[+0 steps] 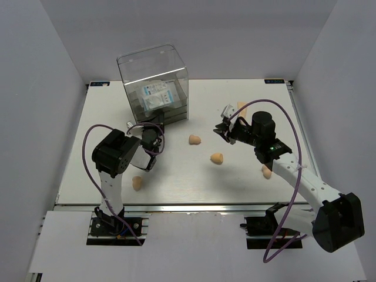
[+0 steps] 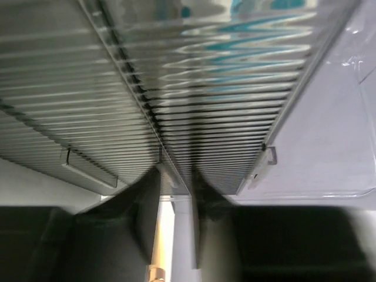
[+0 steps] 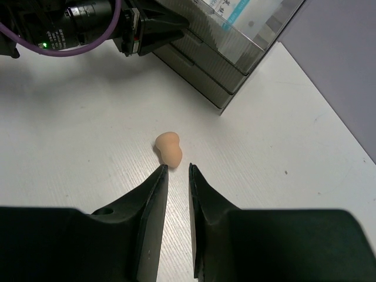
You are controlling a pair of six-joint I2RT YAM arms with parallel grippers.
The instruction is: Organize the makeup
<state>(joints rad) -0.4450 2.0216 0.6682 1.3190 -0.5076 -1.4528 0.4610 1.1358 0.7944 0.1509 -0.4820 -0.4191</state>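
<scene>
Peach-tan and gourd-shaped, the sponge [image 3: 168,148] you are after lies on the bare bench [image 3: 282,176] at the middle of the right wrist view, just beyond the tips of the right gripper [image 3: 177,168]. That gripper is empty, its jaws only narrowly parted, and the gap looks slimmer than the sponge. To pick it well, spread the jaws first, then come down so the sponge's waist sits between them. It looks soft, so close gently and expect it to squash.

In the overhead view more sponges [image 1: 217,157] lie scattered across the lower centre and right, well apart from one another. White-and-blue packets [image 1: 155,97] sit inside the clear drawer box [image 1: 153,76] at the upper left.

The left gripper [image 2: 176,173] is close up against the box's ribbed front, with a thin tan stick [image 2: 157,247] lying along one finger. You cannot tell whether the jaws clamp it, because blur and the black fingers hide the contact. Which drawer it faces is equally unclear. A small tan thing [image 1: 241,106] at the upper right, behind the right gripper, is too cut off to name.
</scene>
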